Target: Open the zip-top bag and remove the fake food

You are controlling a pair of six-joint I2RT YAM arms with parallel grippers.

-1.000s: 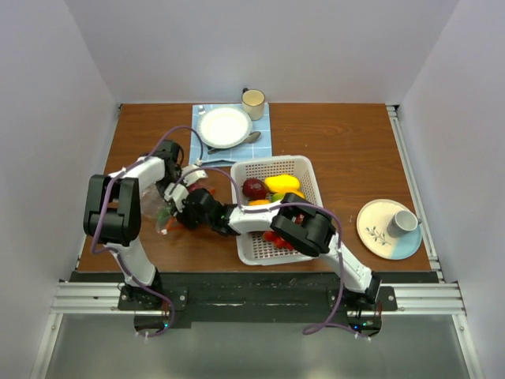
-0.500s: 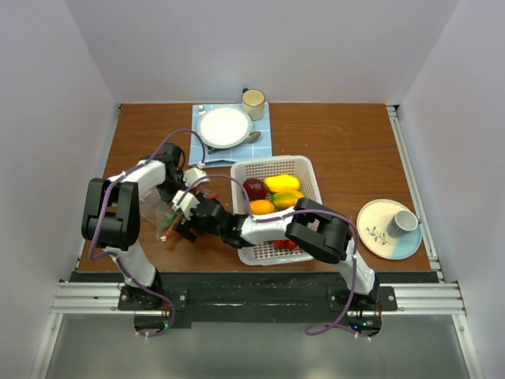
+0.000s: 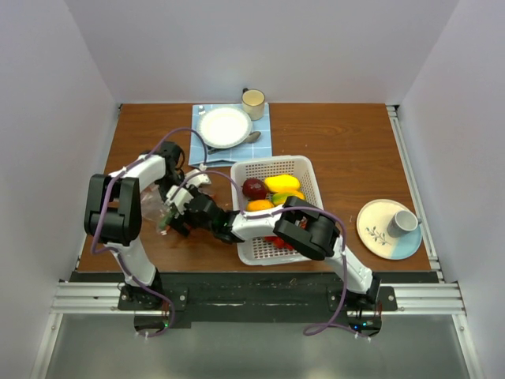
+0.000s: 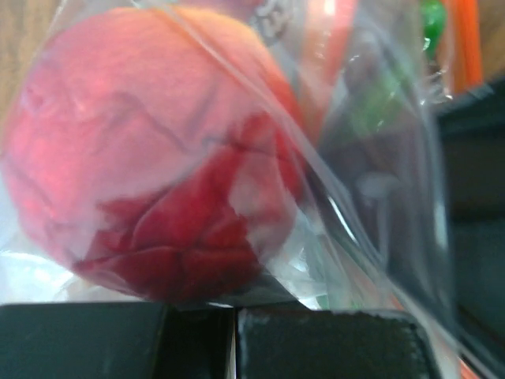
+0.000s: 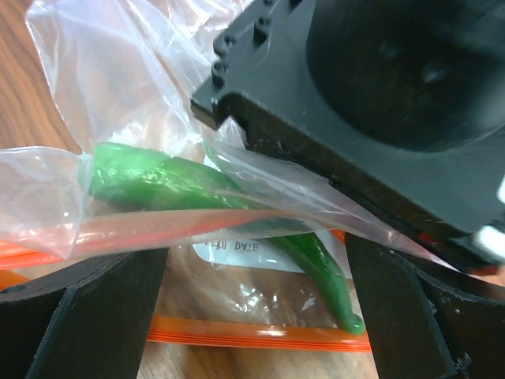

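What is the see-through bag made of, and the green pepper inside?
The zip-top bag looks like thin clear plastic film: it crinkles, shines and shows the table through it. The green pepper looks like smooth glossy plastic, perhaps rubbery; its even shine suggests moulding.

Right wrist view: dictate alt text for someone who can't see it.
Close-up of a clear zip-top bag holding a green fake pepper, its orange-red zip strip running between the right tool's two black, spread fingers. The other arm's black housing fills the upper right; wooden table shows at the left edge.
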